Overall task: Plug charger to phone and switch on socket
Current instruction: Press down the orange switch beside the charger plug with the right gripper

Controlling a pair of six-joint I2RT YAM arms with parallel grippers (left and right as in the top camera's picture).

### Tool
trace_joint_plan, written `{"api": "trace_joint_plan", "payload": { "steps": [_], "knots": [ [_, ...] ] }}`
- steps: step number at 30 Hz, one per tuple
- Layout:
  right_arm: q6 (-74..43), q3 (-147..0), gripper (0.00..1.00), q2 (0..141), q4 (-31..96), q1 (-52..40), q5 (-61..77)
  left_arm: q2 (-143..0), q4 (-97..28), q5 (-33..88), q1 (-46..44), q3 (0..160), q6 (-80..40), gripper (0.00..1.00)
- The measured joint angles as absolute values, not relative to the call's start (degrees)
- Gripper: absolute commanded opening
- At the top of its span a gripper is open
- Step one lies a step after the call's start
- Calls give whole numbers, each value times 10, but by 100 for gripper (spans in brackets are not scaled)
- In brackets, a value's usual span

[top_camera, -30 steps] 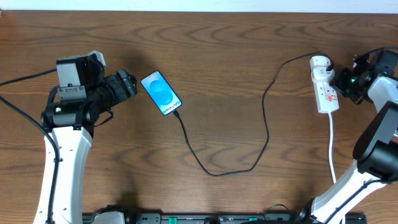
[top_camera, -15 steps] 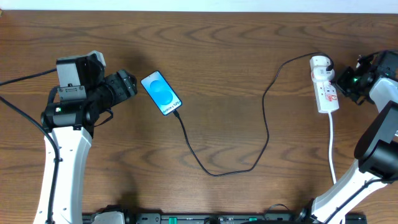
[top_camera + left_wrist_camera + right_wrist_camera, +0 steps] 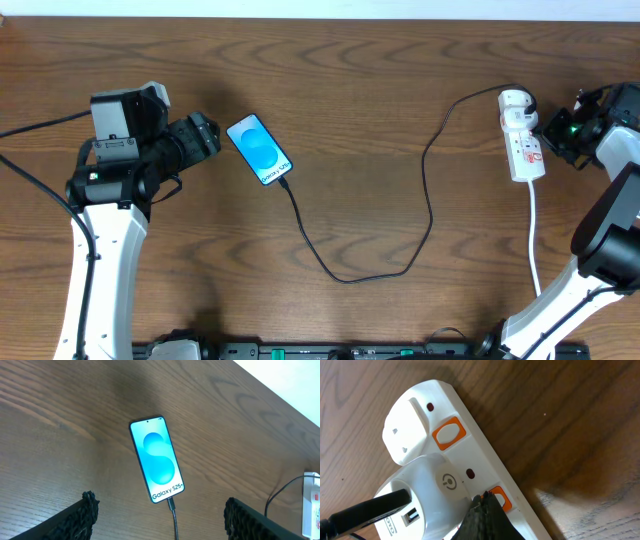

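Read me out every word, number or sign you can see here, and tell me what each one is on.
"Galaxy S25+": on the screen of the phone.
Power symbol, no letters: on the white plug in the socket.
Small print at the plug's lower edge: cut off, unreadable.
Red marks on the socket, overhead view: too small to read.

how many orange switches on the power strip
2: one orange switch near the socket's end, another beside the white plug, partly behind the right gripper. More may be out of frame.
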State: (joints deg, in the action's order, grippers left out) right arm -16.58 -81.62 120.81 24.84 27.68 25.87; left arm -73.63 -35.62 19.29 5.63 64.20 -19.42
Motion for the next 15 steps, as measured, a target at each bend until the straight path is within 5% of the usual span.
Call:
{"api": "trace_joint_plan", "payload": {
  "steps": [15],
  "knots": [
    [-170, -816, 1, 1208, 250, 276, 248, -736, -356, 193, 56, 642, -194, 82]
  ]
}}
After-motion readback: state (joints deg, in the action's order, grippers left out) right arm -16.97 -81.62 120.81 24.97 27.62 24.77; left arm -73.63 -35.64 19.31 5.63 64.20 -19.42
